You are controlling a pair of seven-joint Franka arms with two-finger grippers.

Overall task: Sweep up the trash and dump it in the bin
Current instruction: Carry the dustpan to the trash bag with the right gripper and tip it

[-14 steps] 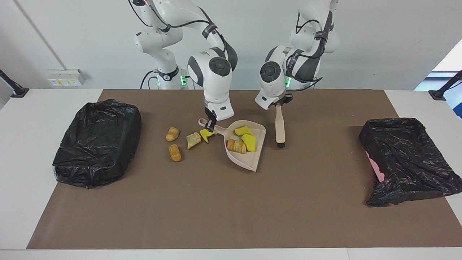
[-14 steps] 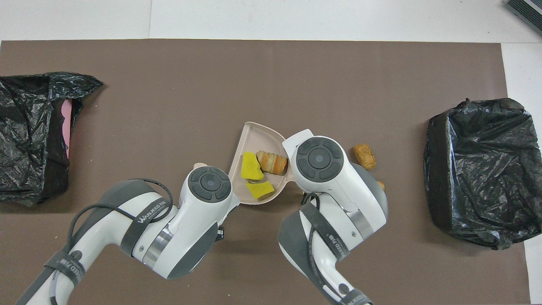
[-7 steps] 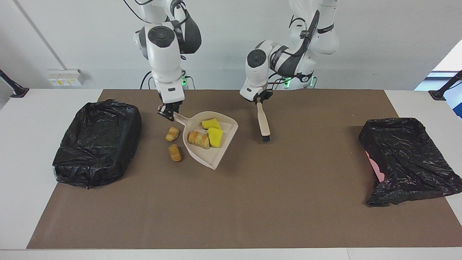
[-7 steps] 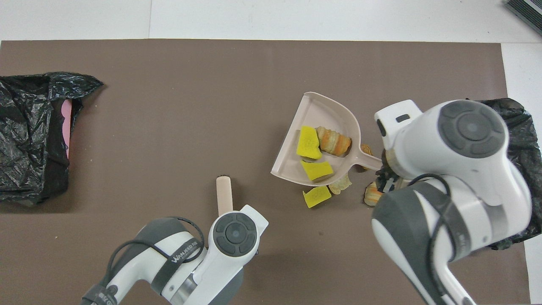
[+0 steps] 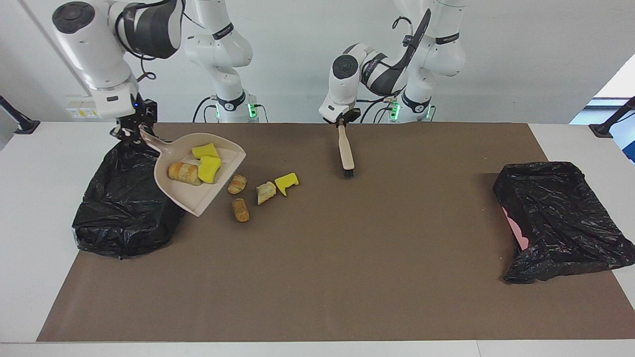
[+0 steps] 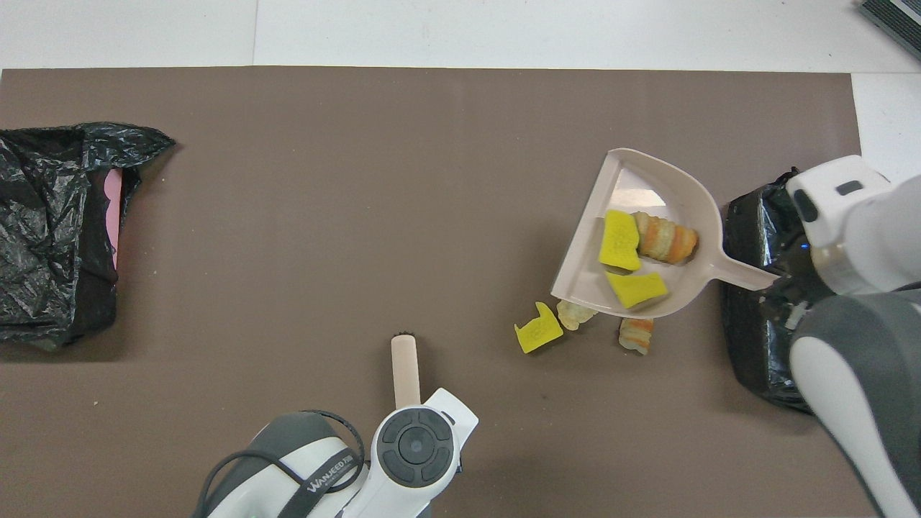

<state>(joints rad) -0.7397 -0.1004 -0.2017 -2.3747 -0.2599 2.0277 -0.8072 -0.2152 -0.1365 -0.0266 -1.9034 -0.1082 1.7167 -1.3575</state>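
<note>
My dustpan (image 5: 196, 191) looks smooth, beige plastic; its sponge bits (image 5: 207, 164) porous. The bin (image 5: 126, 208) wears crinkly, glossy black film. The mat (image 5: 317, 258) is matt brown. My brush (image 5: 345, 153) handle looks wooden.

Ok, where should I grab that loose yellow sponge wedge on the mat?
Probably from straight above, pinching the yellow sponge wedge across its notched end: it lies flat, and a bread chunk crowds its other end, toward the right arm's end of the table.
</note>
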